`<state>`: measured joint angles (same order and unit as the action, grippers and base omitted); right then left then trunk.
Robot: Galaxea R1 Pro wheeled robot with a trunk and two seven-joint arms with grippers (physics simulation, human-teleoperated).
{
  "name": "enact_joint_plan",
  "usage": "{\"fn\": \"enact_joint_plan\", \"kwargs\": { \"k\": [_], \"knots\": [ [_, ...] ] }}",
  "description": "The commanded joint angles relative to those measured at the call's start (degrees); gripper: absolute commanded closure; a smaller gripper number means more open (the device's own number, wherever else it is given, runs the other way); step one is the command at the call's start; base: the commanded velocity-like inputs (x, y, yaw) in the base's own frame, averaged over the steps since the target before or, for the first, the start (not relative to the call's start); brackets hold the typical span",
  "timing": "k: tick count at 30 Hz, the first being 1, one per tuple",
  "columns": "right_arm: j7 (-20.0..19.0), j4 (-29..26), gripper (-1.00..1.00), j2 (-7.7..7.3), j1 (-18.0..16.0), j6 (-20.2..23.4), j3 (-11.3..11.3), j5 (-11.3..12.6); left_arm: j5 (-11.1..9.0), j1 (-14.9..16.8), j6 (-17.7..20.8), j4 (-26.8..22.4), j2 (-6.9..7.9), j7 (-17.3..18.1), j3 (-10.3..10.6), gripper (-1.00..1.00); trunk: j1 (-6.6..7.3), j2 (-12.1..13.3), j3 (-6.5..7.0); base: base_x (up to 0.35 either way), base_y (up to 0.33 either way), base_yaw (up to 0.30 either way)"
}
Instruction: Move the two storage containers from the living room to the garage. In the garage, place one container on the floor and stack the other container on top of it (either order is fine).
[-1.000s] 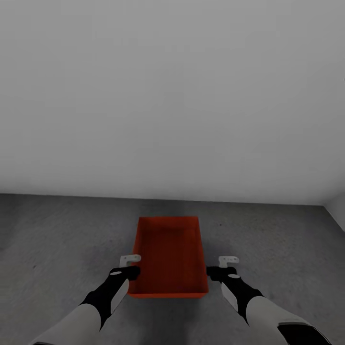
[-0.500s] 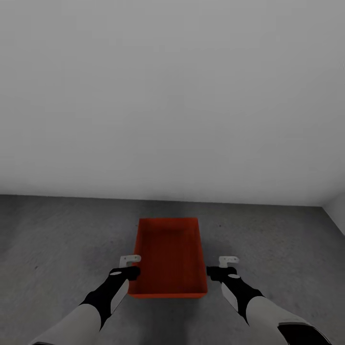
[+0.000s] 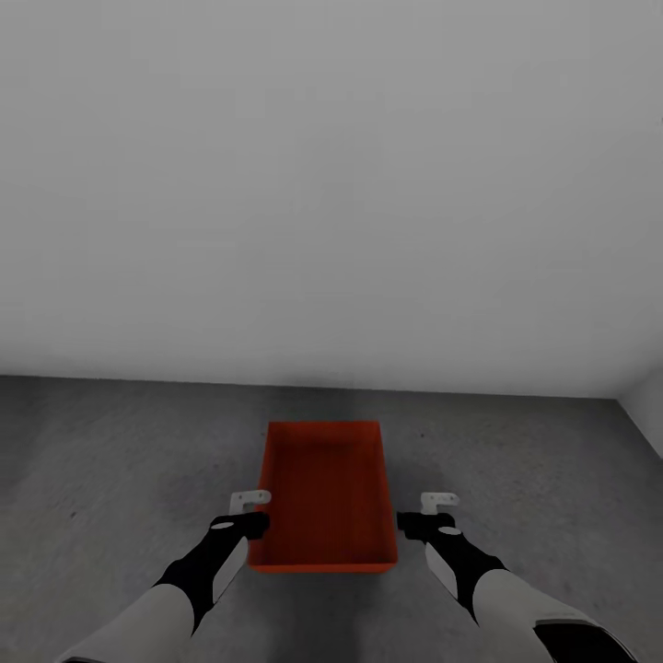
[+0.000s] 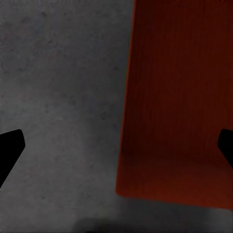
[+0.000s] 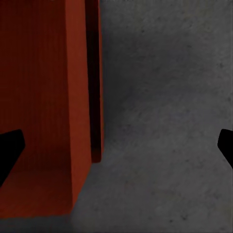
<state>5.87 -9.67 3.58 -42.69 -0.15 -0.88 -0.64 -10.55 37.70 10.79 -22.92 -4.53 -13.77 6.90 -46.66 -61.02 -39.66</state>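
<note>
Looking down from the head camera, we see one orange-red storage container (image 3: 324, 497) stacked on another on the dark grey concrete floor (image 3: 110, 460) of the garage, near the foot of the pale grey wall (image 3: 331, 184). Our left gripper (image 3: 247, 511) sits just beside the container's left wall, and our right gripper (image 3: 433, 511) stands a little off its right wall.

In the left wrist view, the fingers (image 4: 9, 148) are spread wide apart; the container (image 4: 179, 97) lies below, its wall edge running between the two tips.

In the right wrist view, the fingers (image 5: 10, 145) are likewise wide apart over the container (image 5: 46, 97), with a second orange-red wall (image 5: 94, 82) showing beneath it and bare concrete (image 5: 165, 107) under the other tip.
</note>
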Motion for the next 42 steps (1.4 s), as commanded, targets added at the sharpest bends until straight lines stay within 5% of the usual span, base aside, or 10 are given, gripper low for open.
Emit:
{"fn": "enact_joint_plan", "kwargs": {
  "k": [1,24,32,37,42],
  "knots": [
    [0.2,0.0,-1.00,0.02,0.0,0.0,-0.1,-0.1,-0.6,0.0,0.3,-0.1,0.05,-0.5,0.5,-1.00,0.22,0.4,0.14,0.000,0.000,0.000],
    [0.3,0.8,-1.00,-0.25,0.0,0.1,-0.1,0.0,-0.8,0.0,0.4,0.7,0.39,-0.4,0.5,-1.00,5.28,9.6,4.27,0.000,0.000,0.000],
    [0.0,4.8,-1.00,-5.65,0.0,0.9,0.0,0.0,-0.8,0.0,0.5,6.7,1.85,-0.4,0.5,-1.00,7.03,12.8,5.71,0.000,0.000,0.000],
    [0.0,9.9,-1.00,-6.83,0.0,0.6,0.1,-0.1,-1.3,0.0,0.2,11.0,2.50,-0.4,0.5,-1.00,8.13,14.8,6.61,0.000,0.000,0.000],
    [-0.2,11.4,-1.00,-7.27,2.6,0.9,0.1,-0.1,-4.0,0.0,-0.5,17.6,3.78,-0.3,0.6,-1.00,9.23,16.8,7.51,0.000,0.000,0.000]
  ]
}}
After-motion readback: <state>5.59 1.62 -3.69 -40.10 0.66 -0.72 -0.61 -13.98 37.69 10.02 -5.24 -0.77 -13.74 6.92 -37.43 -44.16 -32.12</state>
